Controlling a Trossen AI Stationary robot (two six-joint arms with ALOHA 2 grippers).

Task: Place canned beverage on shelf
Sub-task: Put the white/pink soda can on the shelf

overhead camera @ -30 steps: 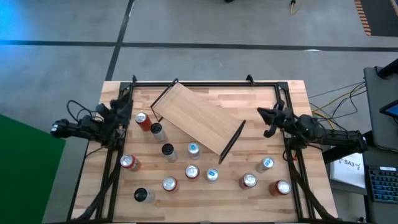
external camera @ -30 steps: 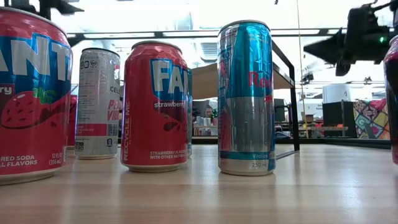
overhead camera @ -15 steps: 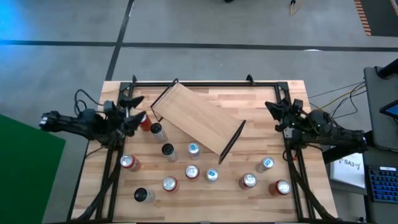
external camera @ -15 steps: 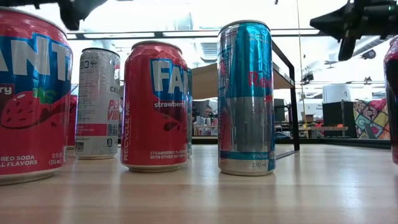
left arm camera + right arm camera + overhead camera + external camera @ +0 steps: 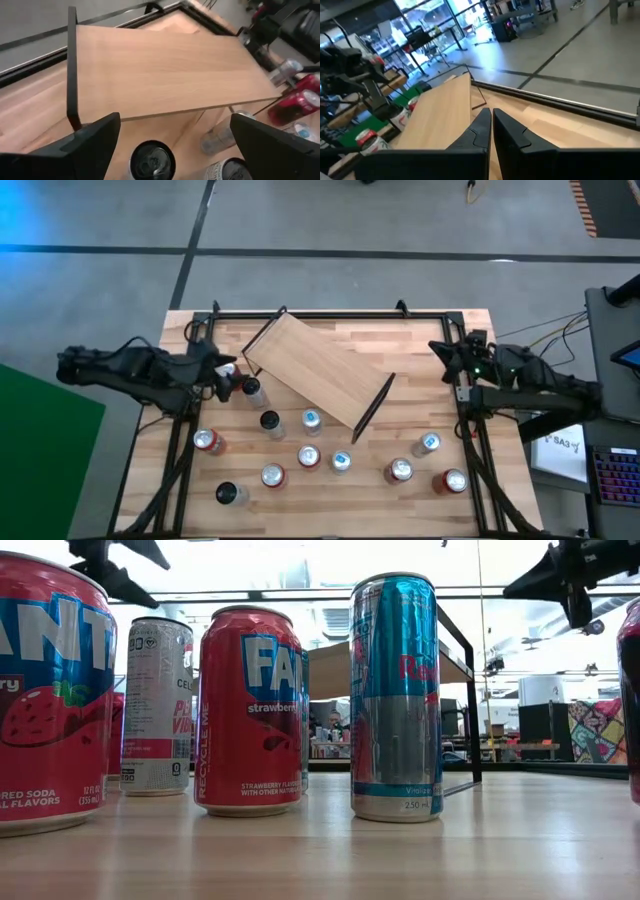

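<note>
The shelf (image 5: pixel 315 370), a light-wood plank with a black frame at each short end, stands slantwise on its frames at the table's middle; it also shows in the left wrist view (image 5: pixel 165 70). Several beverage cans stand upright on the tabletop between the shelf and the near edge, such as a blue one (image 5: pixel 310 419) and a red one (image 5: pixel 250 710). My left gripper (image 5: pixel 228 372) hovers open above the cans by the shelf's left end; a black can's top (image 5: pixel 152 161) shows below its fingers. My right gripper (image 5: pixel 438 349) hangs shut at the table's right side, holding nothing.
A black rail frame (image 5: pixel 330 313) runs along the table's far edge and down both sides. More cans stand near the front right corner (image 5: pixel 454 481) and the front left (image 5: pixel 228 493). A laptop (image 5: pixel 615 310) sits off the table to the right.
Both arms have moved from their rest at the table's sides. My left gripper has swung toward the table's right and tipped down over the cans by the shelf's left end. My right gripper has gone up and a little toward the far edge. Shelf and cans have stayed put.
</note>
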